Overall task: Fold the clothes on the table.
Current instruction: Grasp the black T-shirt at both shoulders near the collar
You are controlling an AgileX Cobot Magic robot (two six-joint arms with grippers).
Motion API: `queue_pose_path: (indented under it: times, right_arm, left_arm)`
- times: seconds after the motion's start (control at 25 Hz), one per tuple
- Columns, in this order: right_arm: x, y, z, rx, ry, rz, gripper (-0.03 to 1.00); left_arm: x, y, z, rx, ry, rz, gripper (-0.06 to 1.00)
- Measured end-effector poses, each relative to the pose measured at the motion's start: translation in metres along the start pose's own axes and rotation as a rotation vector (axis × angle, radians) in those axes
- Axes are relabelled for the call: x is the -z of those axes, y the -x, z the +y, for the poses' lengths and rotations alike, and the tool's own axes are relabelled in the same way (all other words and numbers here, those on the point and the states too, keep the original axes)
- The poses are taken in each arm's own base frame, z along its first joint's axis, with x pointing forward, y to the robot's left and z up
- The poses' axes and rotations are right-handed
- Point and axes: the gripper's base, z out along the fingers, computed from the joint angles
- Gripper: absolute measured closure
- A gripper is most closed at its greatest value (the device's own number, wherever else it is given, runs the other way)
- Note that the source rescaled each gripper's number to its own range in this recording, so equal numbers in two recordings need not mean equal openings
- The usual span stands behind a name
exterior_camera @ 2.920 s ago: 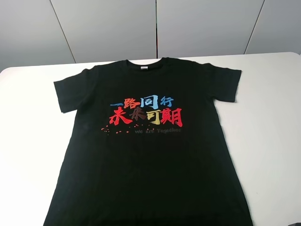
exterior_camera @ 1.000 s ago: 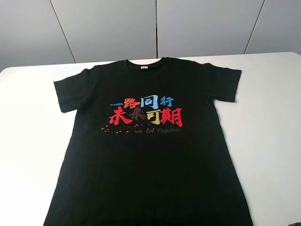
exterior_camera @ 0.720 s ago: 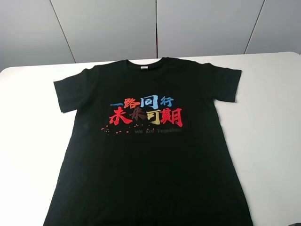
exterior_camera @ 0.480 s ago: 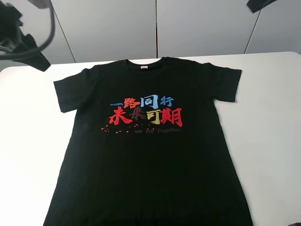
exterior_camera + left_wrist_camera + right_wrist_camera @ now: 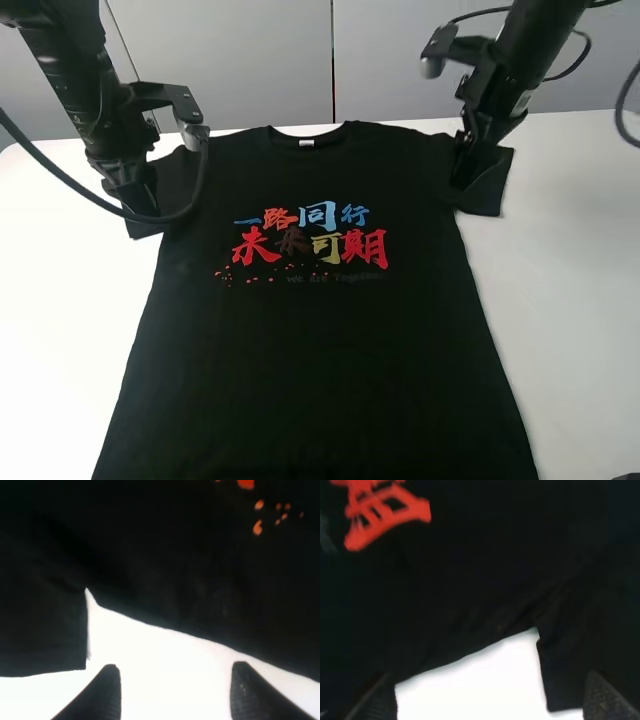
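A black T-shirt (image 5: 310, 330) with red, blue and yellow lettering lies flat, face up, on the white table (image 5: 580, 300). My left gripper (image 5: 140, 205) hangs over the shirt's left sleeve, near the armpit. In the left wrist view its gripper (image 5: 172, 692) is open, with both fingertips (image 5: 107, 690) over bare table beside the sleeve hem (image 5: 45, 630). My right gripper (image 5: 468, 172) hangs over the right sleeve. In the right wrist view its gripper (image 5: 490, 700) is open wide above the armpit notch, and the shirt (image 5: 470, 570) fills most of the frame.
Grey wall panels (image 5: 330, 60) stand behind the table. The shirt's hem runs off the front edge of the high view. Bare white table lies left (image 5: 50, 330) and right of the shirt.
Both arms have come into view from above and lowered to hover above the shirt's two sleeves. The shirt has not moved.
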Motion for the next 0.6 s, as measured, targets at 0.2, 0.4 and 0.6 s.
queue_pose_path:
  times: [0.2, 0.4, 0.6]
  right_arm:
    - [-0.039, 0.016, 0.007, 0.121, -0.007, 0.116, -0.01]
    - [-0.066, 0.008, 0.015, 0.177, -0.046, 0.17, -0.01]
    - [-0.086, -0.005, 0.024, 0.19, -0.047, 0.179, -0.01]
  left_arm:
    - [-0.006, 0.006, 0.003, -0.083, 0.021, -0.037, 0.31]
    - [-0.014, 0.017, -0.002, -0.169, 0.031, -0.047, 0.31]
    - [-0.04, 0.028, -0.005, -0.266, 0.046, 0.039, 0.31]
